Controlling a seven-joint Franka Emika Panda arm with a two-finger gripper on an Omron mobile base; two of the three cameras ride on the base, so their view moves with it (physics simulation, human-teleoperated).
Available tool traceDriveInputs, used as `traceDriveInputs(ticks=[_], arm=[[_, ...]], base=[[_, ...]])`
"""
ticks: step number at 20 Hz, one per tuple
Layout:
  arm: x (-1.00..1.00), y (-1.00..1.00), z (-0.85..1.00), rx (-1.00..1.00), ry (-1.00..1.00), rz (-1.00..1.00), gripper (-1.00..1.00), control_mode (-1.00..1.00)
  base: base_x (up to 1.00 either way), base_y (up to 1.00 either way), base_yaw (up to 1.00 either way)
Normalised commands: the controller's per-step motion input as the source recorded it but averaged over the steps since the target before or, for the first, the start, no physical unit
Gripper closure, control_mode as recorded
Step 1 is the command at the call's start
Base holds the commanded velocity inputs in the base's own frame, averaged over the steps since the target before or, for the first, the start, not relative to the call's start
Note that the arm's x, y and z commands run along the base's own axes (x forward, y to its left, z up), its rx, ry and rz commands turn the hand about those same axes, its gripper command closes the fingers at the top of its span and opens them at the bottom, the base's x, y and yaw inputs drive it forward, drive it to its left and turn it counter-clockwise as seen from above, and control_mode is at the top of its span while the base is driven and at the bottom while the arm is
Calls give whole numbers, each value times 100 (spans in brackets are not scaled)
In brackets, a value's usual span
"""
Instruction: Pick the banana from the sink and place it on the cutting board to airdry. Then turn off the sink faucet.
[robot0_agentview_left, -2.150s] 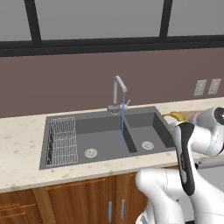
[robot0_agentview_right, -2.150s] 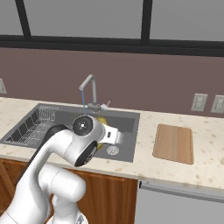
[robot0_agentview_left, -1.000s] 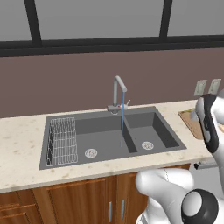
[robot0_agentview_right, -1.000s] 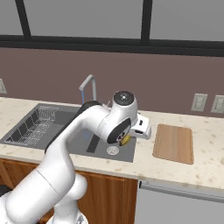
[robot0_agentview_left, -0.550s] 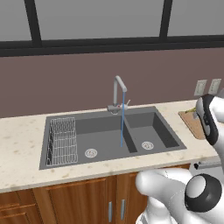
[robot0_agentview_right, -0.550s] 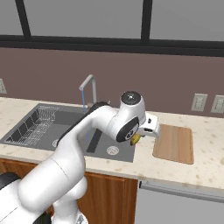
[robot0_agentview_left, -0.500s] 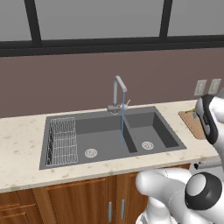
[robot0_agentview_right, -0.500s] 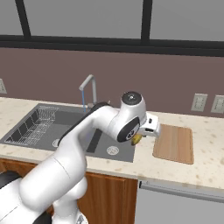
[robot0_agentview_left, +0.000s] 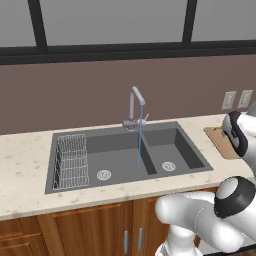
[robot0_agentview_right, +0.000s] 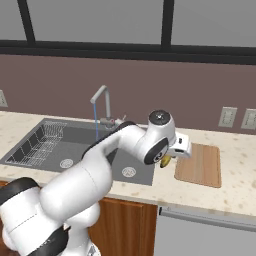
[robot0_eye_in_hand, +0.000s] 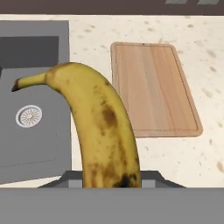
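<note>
Clamping banana (robot0_eye_in_hand: 103, 131), hand (robot0_agentview_right: 169, 159) hangs between sink (robot0_agentview_right: 75, 135) and cutting board (robot0_agentview_right: 200, 165).

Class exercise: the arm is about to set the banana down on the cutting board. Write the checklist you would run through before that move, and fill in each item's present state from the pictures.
1. Banana held in the tool: ok.
2. Banana out of the sink: ok, it hangs near the basin's edge.
3. Cutting board top free of other things: ok.
4. Banana over the board: not ok, it is beside the board's near edge.
5. Sink faucet off: not ok, the blue stream runs.
6. Firmness of the grip: cannot tell, the fingertips are hidden.
</note>
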Motion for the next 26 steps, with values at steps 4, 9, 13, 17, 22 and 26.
traceDriveInputs(ticks=[4, 9, 13, 17, 22, 26], arm=[[29, -32, -10, 0, 0, 0, 100, -100], [29, -27, -7, 0, 0, 0, 100, -100], [39, -20, -21, 0, 2, 0, 100, -100], [38, -19, -32, 0, 4, 0, 100, -100], [25, -24, -27, 1, 2, 0, 100, -100], [11, -20, -12, 4, 0, 1, 100, -100]], base=[[0, 0, 0], [0, 0, 0], [0, 0, 0], [0, 0, 0], [0, 0, 0], [0, 0, 0]])
